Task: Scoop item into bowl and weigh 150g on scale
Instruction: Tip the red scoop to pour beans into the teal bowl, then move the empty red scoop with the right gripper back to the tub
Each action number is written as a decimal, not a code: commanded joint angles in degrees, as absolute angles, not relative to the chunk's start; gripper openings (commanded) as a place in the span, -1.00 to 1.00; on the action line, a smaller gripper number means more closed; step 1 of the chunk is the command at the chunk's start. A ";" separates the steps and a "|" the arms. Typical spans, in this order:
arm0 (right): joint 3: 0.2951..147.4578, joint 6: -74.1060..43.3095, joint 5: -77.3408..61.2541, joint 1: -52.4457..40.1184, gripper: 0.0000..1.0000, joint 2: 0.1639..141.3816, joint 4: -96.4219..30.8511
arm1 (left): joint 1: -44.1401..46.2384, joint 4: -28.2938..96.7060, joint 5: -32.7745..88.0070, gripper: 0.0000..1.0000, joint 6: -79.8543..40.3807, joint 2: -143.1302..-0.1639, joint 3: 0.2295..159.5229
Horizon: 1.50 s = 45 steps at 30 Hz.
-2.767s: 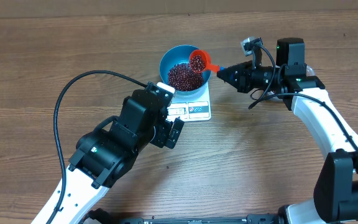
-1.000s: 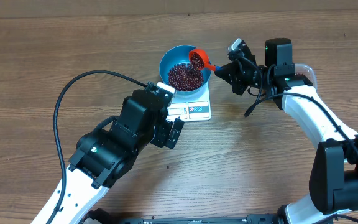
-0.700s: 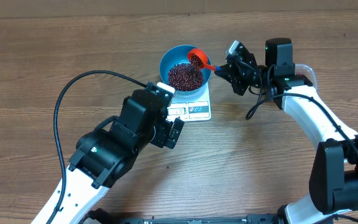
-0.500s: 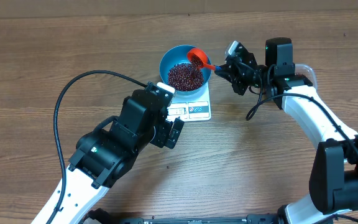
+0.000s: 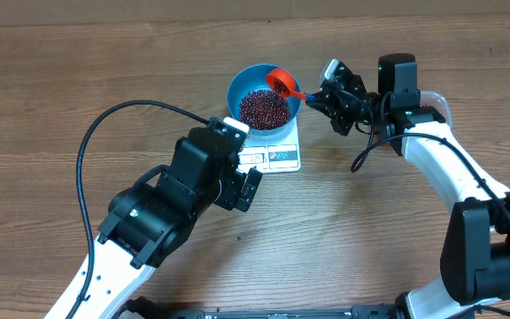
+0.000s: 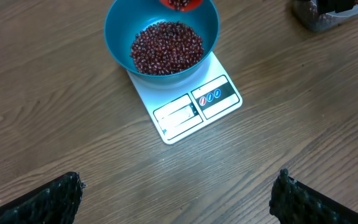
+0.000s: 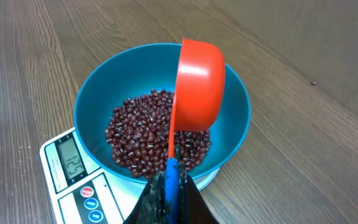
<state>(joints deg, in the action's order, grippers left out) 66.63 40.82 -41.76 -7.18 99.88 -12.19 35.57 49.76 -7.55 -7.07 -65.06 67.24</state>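
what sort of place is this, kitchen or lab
Most likely a robotics lab bench, not a kitchen: a left arm and right arm work at a wooden table with a scale, blue bowl of beans and red scoop.

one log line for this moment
right gripper: shut on scoop, tipped over bowl | beans: in bowl | bowl: on scale | left gripper: open, empty
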 commanded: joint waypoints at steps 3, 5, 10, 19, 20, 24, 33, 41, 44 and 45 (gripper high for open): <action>66.70 49.17 -42.68 -7.40 -0.92 100.01 -11.55 | 35.27 49.67 -8.05 0.99 -6.20 -65.25 67.66; 66.70 52.73 -42.68 -7.40 -0.92 100.01 -11.31 | 35.27 49.67 -8.05 0.99 -6.20 -65.25 67.66; 66.70 63.31 -42.65 -7.40 -0.93 100.01 -10.11 | 35.27 49.67 -8.05 0.99 -6.20 -65.25 67.66; 66.72 63.26 -42.68 -7.40 -0.93 99.83 -7.22 | 35.27 49.67 -8.05 0.99 -6.20 -65.25 67.66; 66.72 62.39 -42.65 -7.40 -0.93 99.72 -6.66 | 35.27 49.67 -8.05 0.99 -6.20 -65.25 67.66; 66.74 54.26 -42.59 -7.31 -0.93 97.45 -4.03 | 35.27 49.67 -8.05 0.99 -6.20 -65.25 67.66; 66.74 41.93 -24.82 -6.96 -0.93 88.88 -15.11 | 35.27 49.67 -8.05 0.99 -6.20 -65.25 67.66; 66.74 36.47 -1.50 -6.94 -0.93 81.21 -31.44 | 35.27 49.67 -8.05 0.99 -6.20 -65.25 67.66; 66.74 33.58 3.70 -6.68 -0.93 80.12 -33.28 | 35.27 49.67 -8.05 0.99 -6.20 -65.25 67.66; 66.74 32.32 4.93 -6.39 -0.93 79.99 -33.65 | 35.27 49.67 -8.05 0.99 -6.20 -65.25 67.66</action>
